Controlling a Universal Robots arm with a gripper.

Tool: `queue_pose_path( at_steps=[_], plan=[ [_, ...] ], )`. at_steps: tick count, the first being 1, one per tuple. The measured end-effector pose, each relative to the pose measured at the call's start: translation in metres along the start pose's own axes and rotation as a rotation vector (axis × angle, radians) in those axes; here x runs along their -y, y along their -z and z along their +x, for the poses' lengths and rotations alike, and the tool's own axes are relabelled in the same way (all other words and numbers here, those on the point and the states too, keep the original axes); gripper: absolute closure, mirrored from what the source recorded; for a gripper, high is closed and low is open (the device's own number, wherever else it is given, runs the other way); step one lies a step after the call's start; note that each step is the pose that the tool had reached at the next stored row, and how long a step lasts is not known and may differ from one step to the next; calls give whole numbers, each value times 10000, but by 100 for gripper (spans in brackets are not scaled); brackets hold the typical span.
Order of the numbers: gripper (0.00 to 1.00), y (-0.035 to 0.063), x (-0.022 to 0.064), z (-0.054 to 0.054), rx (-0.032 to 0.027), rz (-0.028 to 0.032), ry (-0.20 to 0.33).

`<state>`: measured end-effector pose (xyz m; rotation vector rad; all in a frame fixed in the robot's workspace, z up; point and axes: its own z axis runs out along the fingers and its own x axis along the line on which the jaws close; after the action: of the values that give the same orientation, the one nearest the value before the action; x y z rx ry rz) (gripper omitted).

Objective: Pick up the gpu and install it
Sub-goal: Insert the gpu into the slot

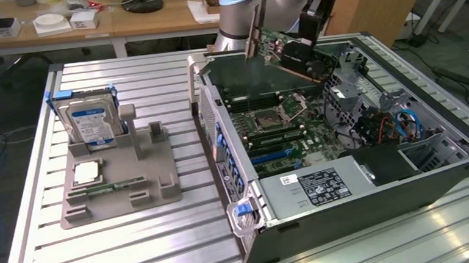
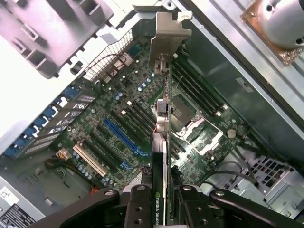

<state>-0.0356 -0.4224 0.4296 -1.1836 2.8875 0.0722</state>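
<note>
The gpu (image 1: 289, 50), a green card with a black cooler and a silver end bracket, hangs tilted in the air above the far end of the open computer case (image 1: 432, 174). My gripper (image 1: 304, 46) is shut on it near the cooler end. From the wrist the gpu (image 2: 162, 109) appears edge-on, its silver bracket pointing away, clamped between the black fingers (image 2: 142, 205). Below it lies the motherboard (image 2: 142, 123) with its blue expansion slot (image 2: 124, 137) and a white slot (image 2: 88, 159). The card is well clear of the board.
A grey fixture tray (image 1: 119, 175) on the exterior view's left carries a hard drive (image 1: 89, 121) with a blue-white label, a CPU (image 1: 87, 171) and a narrow memory stick (image 1: 108, 187). The power supply (image 1: 319, 184) and cables (image 1: 397, 124) crowd the case's near end.
</note>
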Motion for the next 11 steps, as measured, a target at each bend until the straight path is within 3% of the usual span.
queue_pose_path(
  at_steps=[11],
  plan=[
    [75, -36, 1, 1, -60, -60, 2003]
  ],
)
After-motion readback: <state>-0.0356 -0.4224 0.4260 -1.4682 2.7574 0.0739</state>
